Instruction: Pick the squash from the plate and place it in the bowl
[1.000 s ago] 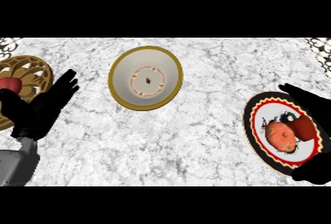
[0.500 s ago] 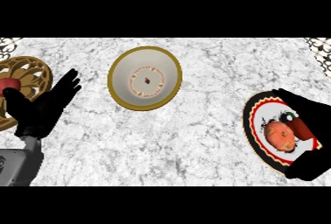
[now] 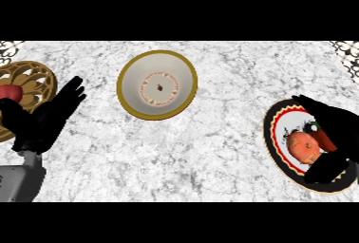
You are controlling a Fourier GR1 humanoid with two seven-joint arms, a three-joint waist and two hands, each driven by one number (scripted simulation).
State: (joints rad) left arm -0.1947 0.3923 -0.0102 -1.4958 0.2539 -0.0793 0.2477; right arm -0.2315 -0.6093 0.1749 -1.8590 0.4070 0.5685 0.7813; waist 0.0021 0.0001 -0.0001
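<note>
An orange squash [image 3: 303,146] lies on a white plate with a red and black rim [image 3: 275,124] at the right edge of the counter. My right hand [image 3: 335,127] is over that plate, its fingers and thumb open round the squash from the right side. A cream bowl with a gold rim [image 3: 157,85] sits at the top middle, with nothing in it. My left hand [image 3: 48,119] rests open at the left, fingers up.
A brown carved basket [image 3: 29,85] with a red item [image 3: 8,92] in it sits at the far left, partly behind my left hand. Pale marble counter spreads between the bowl and the plate.
My right hand has come down over the plate and its fingers and thumb are still open on either side of the squash. The left hand has stayed almost still.
</note>
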